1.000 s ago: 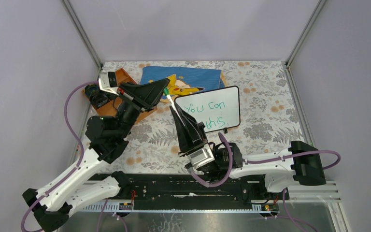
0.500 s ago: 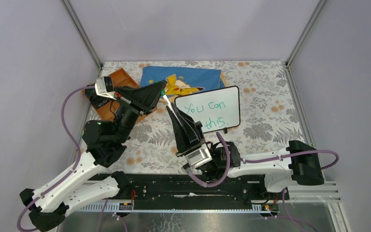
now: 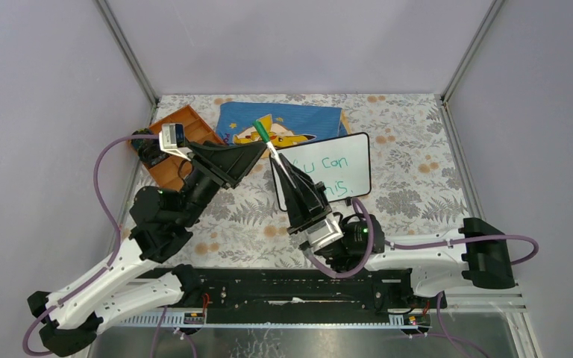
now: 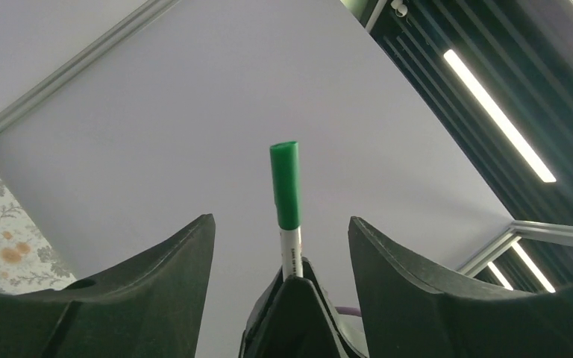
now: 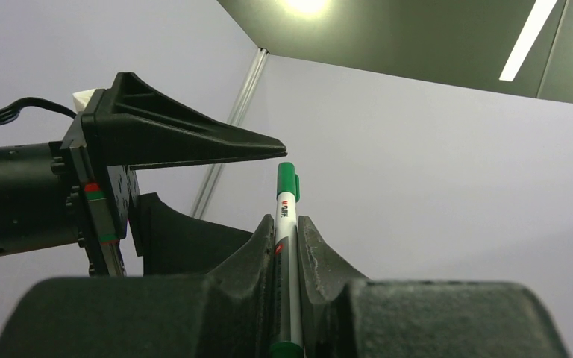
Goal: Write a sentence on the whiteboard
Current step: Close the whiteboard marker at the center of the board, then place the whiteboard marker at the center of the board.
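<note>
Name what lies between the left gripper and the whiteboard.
The right gripper, shut on a green-capped marker, lies between the open left gripper and the whiteboard, overlapping the board's left edge. The top view shows this.

On the whiteboard (image 3: 358,148), the sentence (image 3: 334,163) in green handwriting shows only "u con" above "his.", the rest hidden; red print on the marker (image 5: 286,216) is illegible.

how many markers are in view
1. The green marker is gripped in the right hand, capped end up, beside the open left hand. Part of the orange tray is hidden.
</note>
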